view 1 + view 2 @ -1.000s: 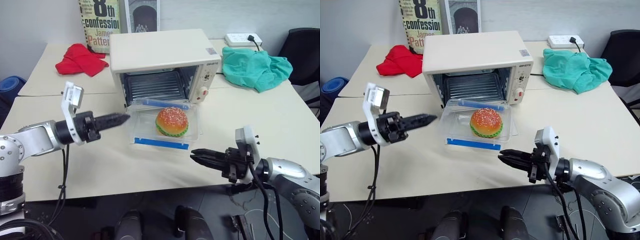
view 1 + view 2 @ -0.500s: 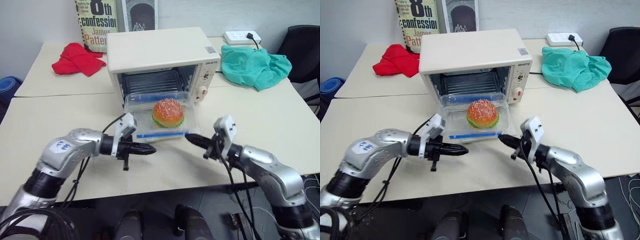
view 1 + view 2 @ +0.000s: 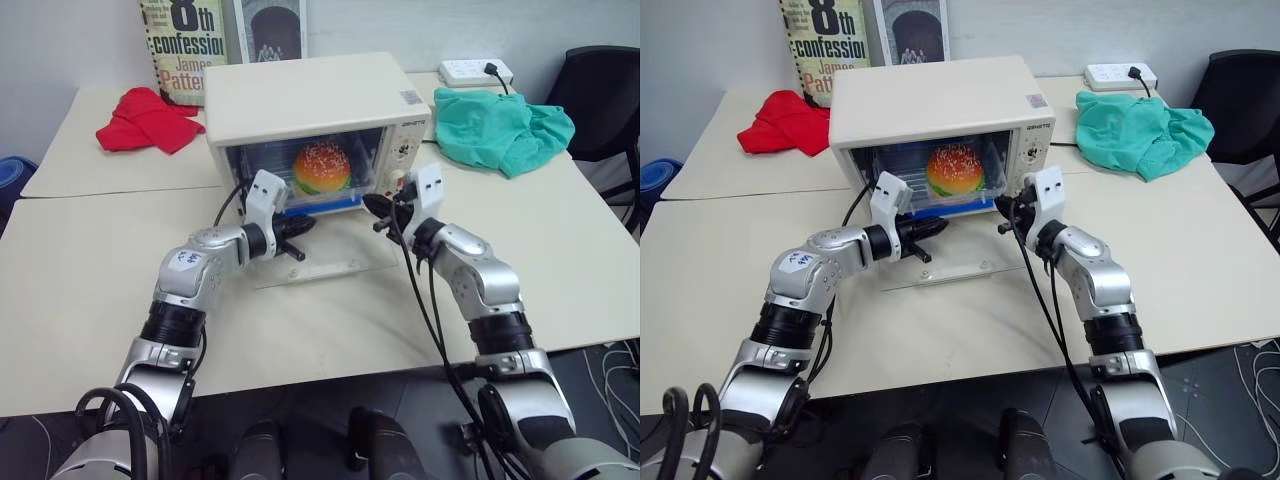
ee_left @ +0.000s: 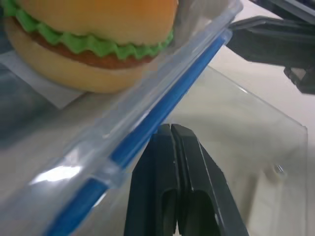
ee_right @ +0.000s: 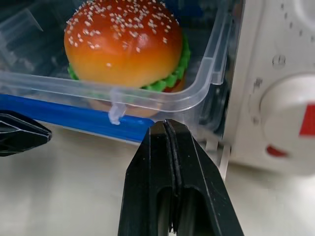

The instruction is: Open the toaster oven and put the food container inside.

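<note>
Door [image 3: 318, 250] lay open; the food container [image 3: 322, 190] sat nearly inside the toaster oven [image 3: 310, 100], mid-frame. I had both jaws closed and empty, left gripper [image 3: 303, 226] and right gripper [image 3: 372, 204] against its blue edge; final nudge remained.

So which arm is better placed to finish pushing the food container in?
Either, roughly: the shut left gripper and shut right gripper both sit at the food container's blue front edge, one toward each end.

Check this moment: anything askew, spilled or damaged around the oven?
Nothing spilled or damaged. The food container sits in the toaster oven mouth, its blue-clipped near edge at the opening. Both shut hands, left and right, are at that edge.
</note>
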